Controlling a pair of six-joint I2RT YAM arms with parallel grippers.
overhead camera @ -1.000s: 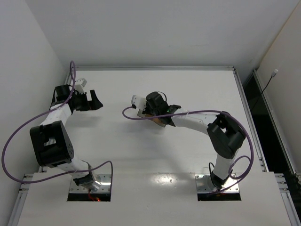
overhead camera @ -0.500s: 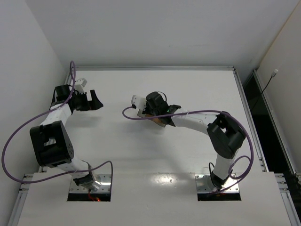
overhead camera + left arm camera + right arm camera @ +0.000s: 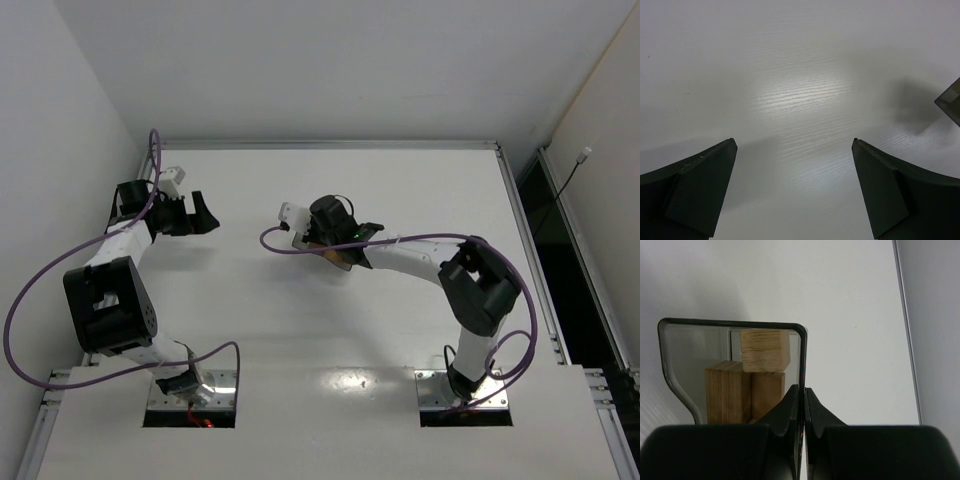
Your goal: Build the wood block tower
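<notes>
Clamping the bin (image 3: pixel 687 360) by its wall, the right gripper (image 3: pixel 802 390) is likely preparing to tip out the wood blocks (image 3: pixel 765 351) just ahead; the left gripper (image 3: pixel 794 146) is gaping wide.

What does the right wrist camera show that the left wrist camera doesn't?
Only the right wrist: tan wood blocks inside a translucent grey bin, the right gripper shut on its wall. Only the left wrist: the left gripper, open, holding nothing. Both: the white table, and probably the bin, a grey corner at the left view's edge.
</notes>
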